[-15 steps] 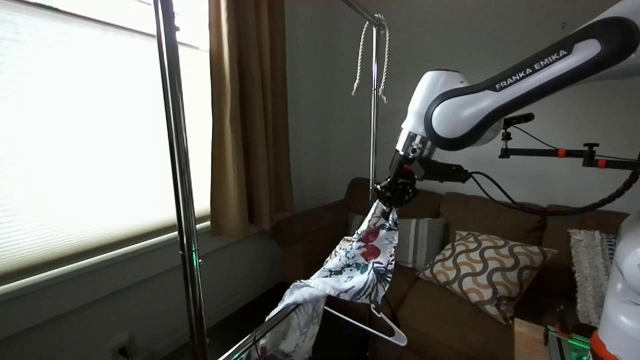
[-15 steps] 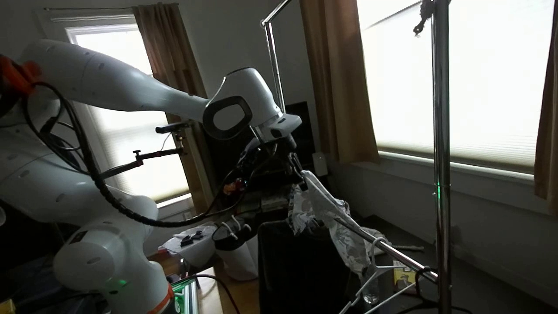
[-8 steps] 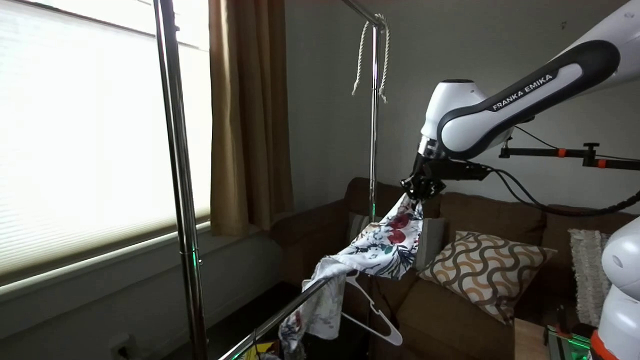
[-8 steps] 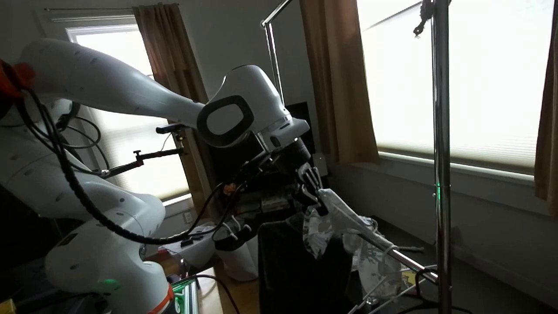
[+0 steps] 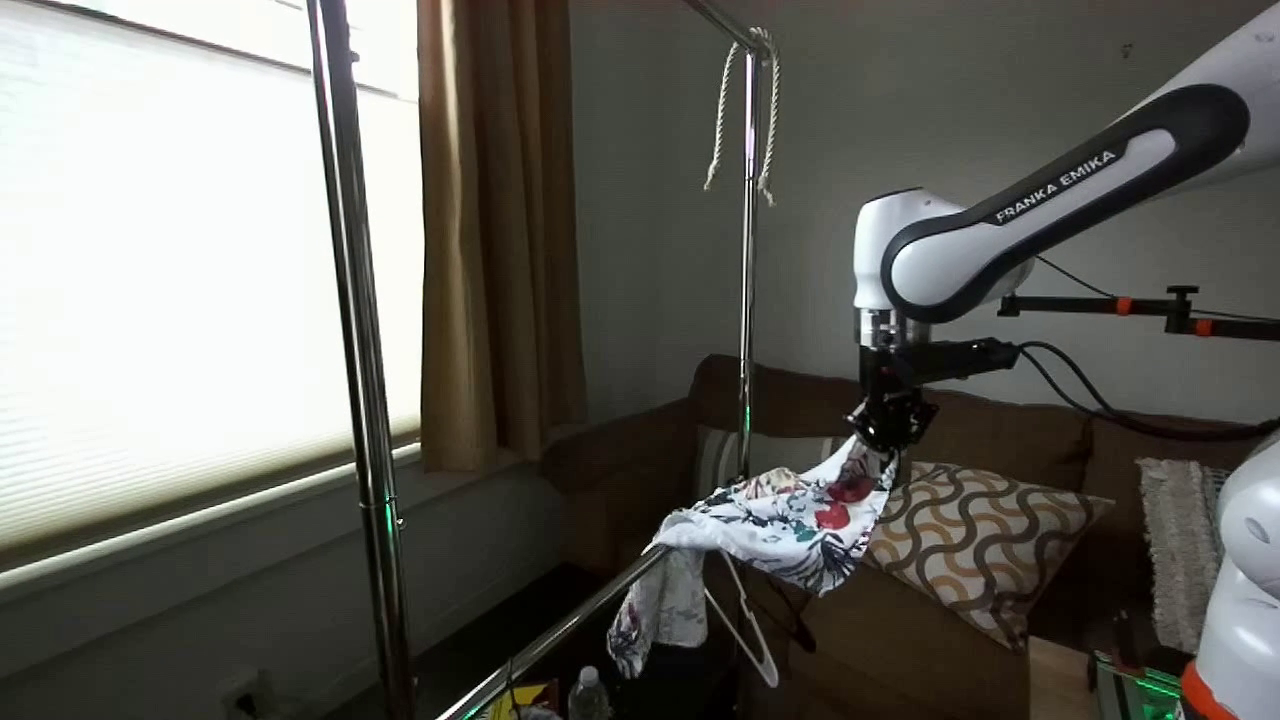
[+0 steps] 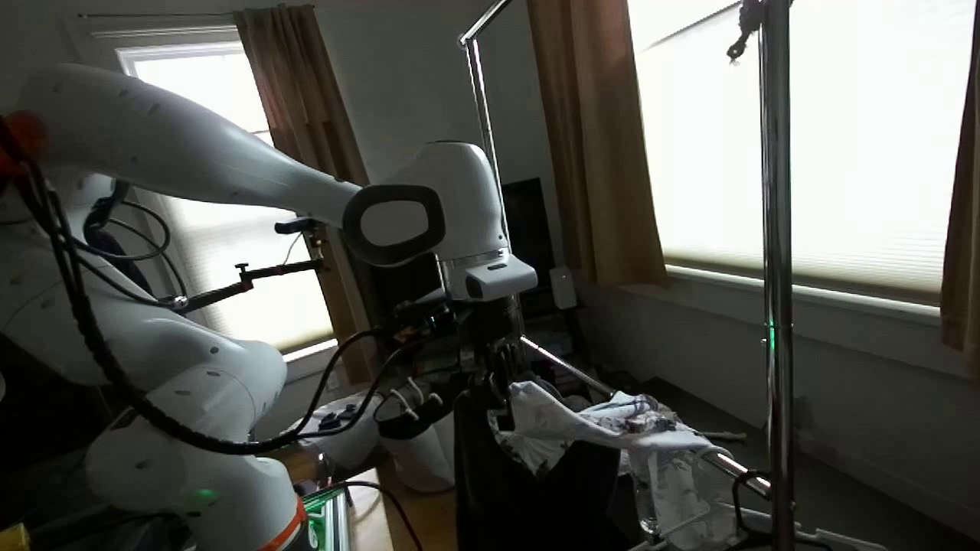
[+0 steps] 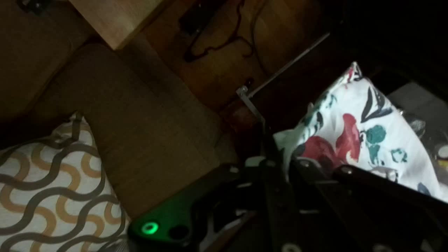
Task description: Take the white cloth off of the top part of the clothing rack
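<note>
Points the gripper straight down and pinches one end of the white cloth, with the fingers closed on it. Holds that end away from the lower bar of the clothing rack, off to one side. Has the rest of the cloth lying over the bar, touching it, with a loose end hanging down below, in both exterior views. In the wrist view, shows red flowers and green and dark leaves on the cloth, right next to the black fingers. In an exterior view, has a white hanger close to the cloth and lower than the bar. Has a rope looped over the rack up high, with two ends dangling. Behind, has a brown sofa with a wavy pillow and a striped pillow. Has a brown curtain next to a bright window, and a clear bottle low down.
</note>
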